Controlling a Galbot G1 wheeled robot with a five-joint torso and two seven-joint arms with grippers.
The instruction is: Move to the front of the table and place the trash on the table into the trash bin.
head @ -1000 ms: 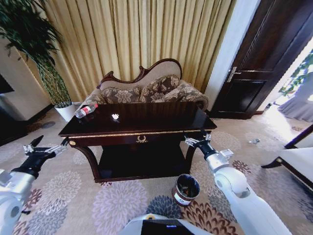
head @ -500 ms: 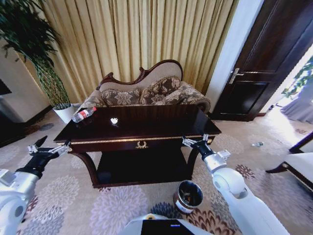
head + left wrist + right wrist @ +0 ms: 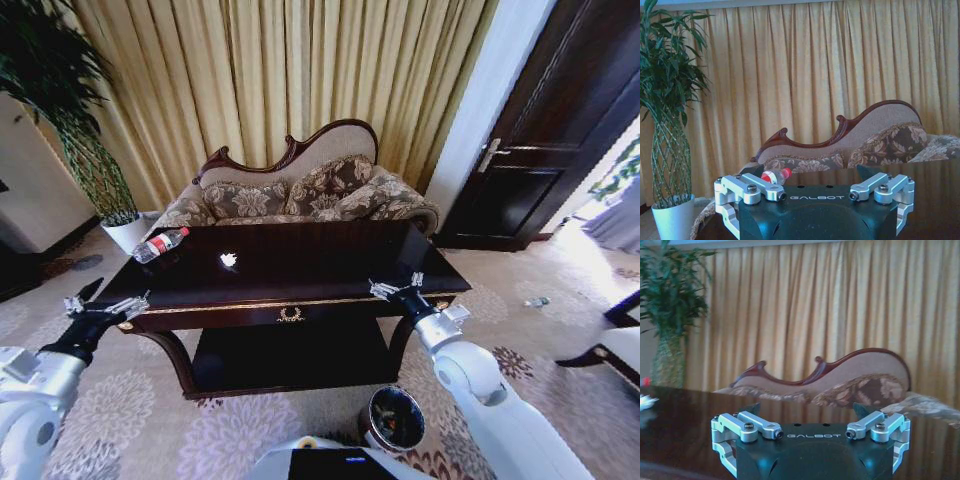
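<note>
Gold curtains (image 3: 300, 80) and a carved-back sofa (image 3: 300, 190) back your dark table (image 3: 300, 275); the trash bin (image 3: 393, 420) stands on the carpet by its front right leg. You hold the left gripper (image 3: 105, 300) and right gripper (image 3: 395, 287) spread wide and empty at the front corners, with the bottle (image 3: 159, 244) at the table's far left corner and a white scrap (image 3: 228, 260) nearby.
</note>
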